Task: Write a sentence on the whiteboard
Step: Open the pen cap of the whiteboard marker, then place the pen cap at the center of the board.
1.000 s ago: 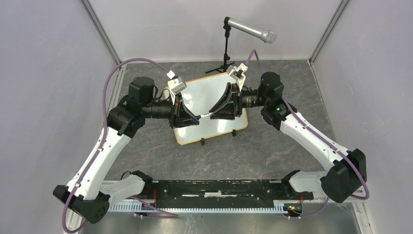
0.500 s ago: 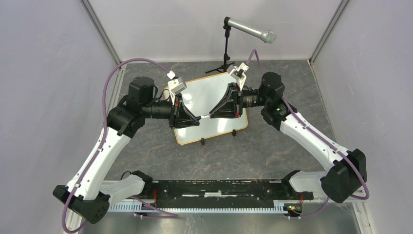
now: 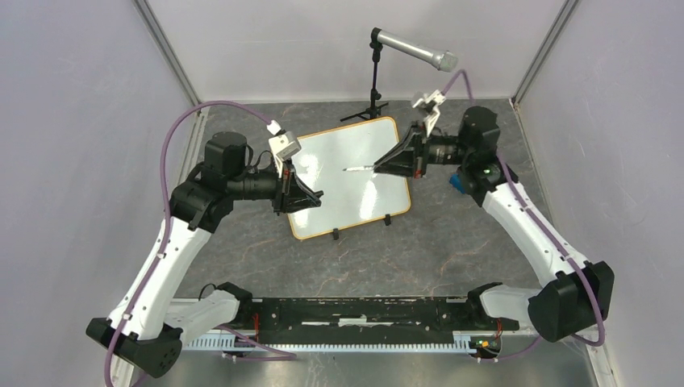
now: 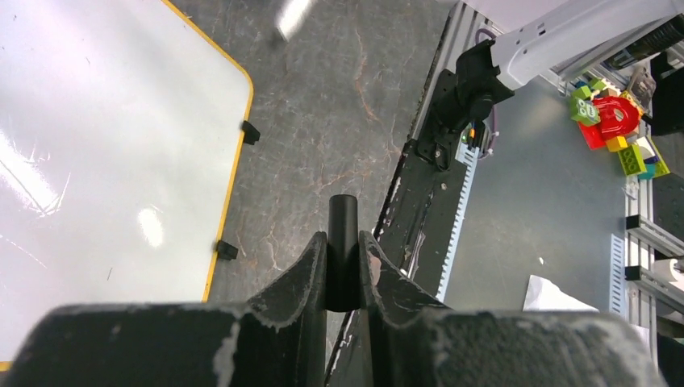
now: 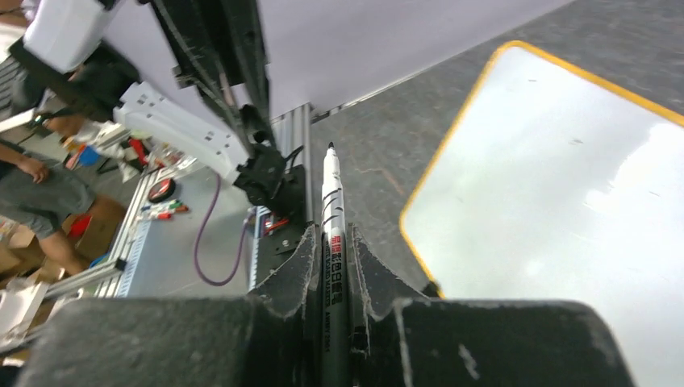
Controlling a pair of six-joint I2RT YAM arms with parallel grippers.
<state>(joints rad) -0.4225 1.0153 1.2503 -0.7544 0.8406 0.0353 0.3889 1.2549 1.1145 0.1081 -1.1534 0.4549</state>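
The whiteboard (image 3: 355, 201) lies on the grey table, white with an orange rim. No sentence shows on it, only glare and faint specks. My right gripper (image 3: 379, 168) is shut on a grey whiteboard marker (image 3: 359, 168), held above the board's upper right with its bare black tip pointing left. In the right wrist view the marker (image 5: 331, 189) sticks out from the gripper (image 5: 332, 238), with the board (image 5: 565, 185) to the right. My left gripper (image 3: 314, 196) is shut on the black marker cap (image 4: 343, 222) over the board's left edge. The left wrist view shows this gripper (image 4: 343, 242) and the board (image 4: 105, 121).
A microphone (image 3: 413, 50) on a black stand (image 3: 375, 89) is behind the board. Two black clip feet (image 3: 335, 235) sit on the board's near edge. A blue object (image 3: 458, 181) lies by the right arm. Grey walls close in on both sides.
The grippers met over the board, joined by the capped marker. They have pulled apart: the right moved up and right with the bare marker, the left drew back left with the cap.
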